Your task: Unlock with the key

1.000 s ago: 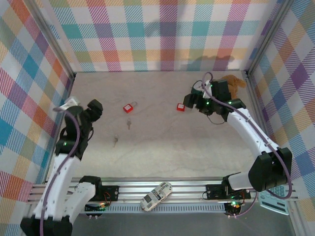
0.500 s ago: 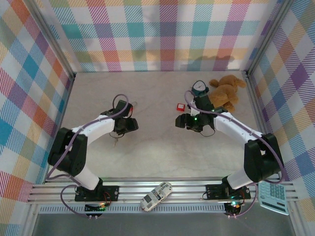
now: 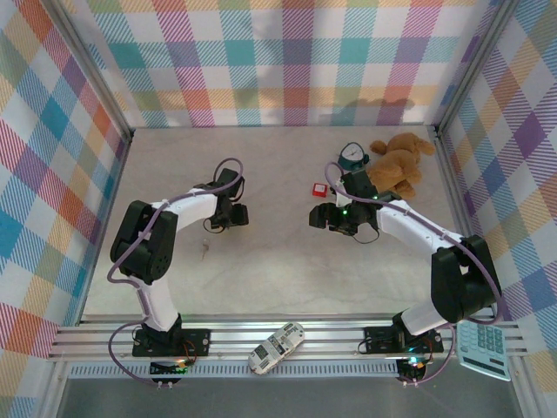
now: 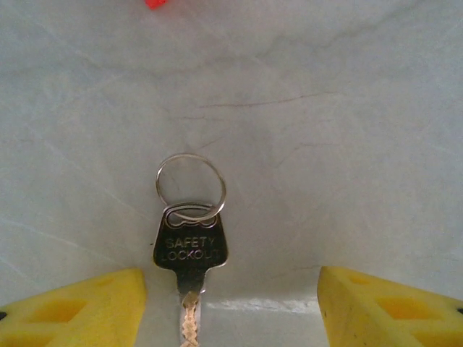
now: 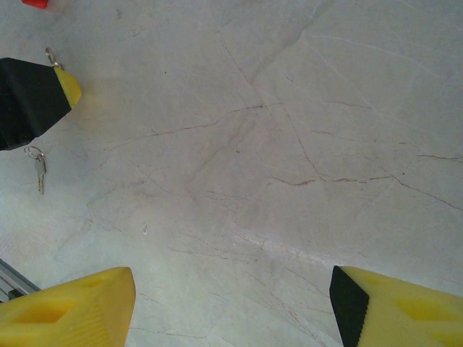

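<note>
I'm looking down the left gripper [image 4: 230, 307] first: its yellow fingers [image 4: 79, 307] are standing apart, gripping nothing. The key [image 4: 189, 247] is lying flat on the table [image 4: 347, 130] in the gap between them, touching neither. Its long axis is running straight away from the claw, with the blade coming toward the wrist and the stamped head and split ring [image 4: 190, 189] pointing outward. So I'm judging that the jaws would be closing on its thin edges, across the width rather than along the length. The left arm is plainly sitting nearer to it. Further out, the right gripper [image 5: 233, 303] is hanging spread over bare table, holding nothing. Just beyond it, in the overhead view, the red padlock [image 3: 319, 188] is resting apart from the key, with the right arm lying closer to it.
</note>
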